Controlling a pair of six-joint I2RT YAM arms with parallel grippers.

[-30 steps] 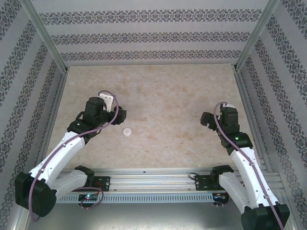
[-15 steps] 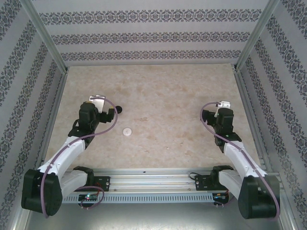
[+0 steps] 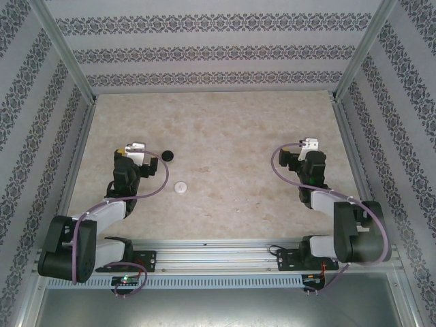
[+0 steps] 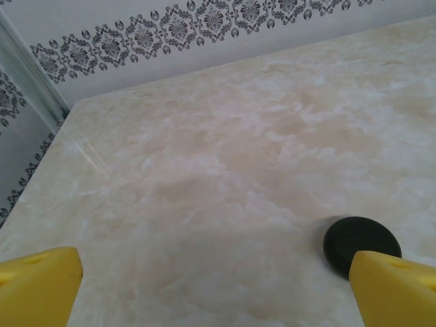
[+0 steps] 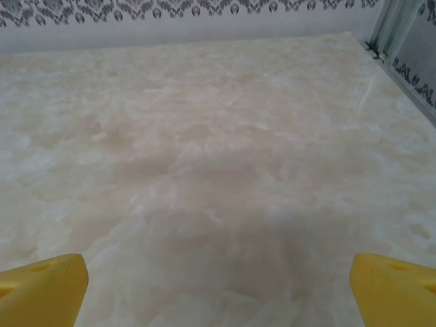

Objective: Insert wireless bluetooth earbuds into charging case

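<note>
A round black charging case (image 3: 167, 155) lies closed on the marble table, and a round white one (image 3: 180, 187) lies nearer the front. The earbuds are out of view. My left gripper (image 3: 136, 155) sits just left of the black case, open and holding nothing. In the left wrist view the black case (image 4: 360, 242) lies just beyond the right yellow fingertip (image 4: 394, 286), and the left gripper (image 4: 216, 283) has bare table between its fingertips. My right gripper (image 3: 300, 155) is at the right side of the table. In the right wrist view it (image 5: 218, 283) is open over bare marble.
Patterned walls with metal corner posts (image 3: 68, 48) close in the marble table (image 3: 225, 129) on three sides. A metal rail (image 3: 218, 255) with the arm bases runs along the near edge. Both arms reach out over the table.
The left arm has moved down and to the left, uncovering the black case. The right arm has moved down and forward. Neither case has moved.
</note>
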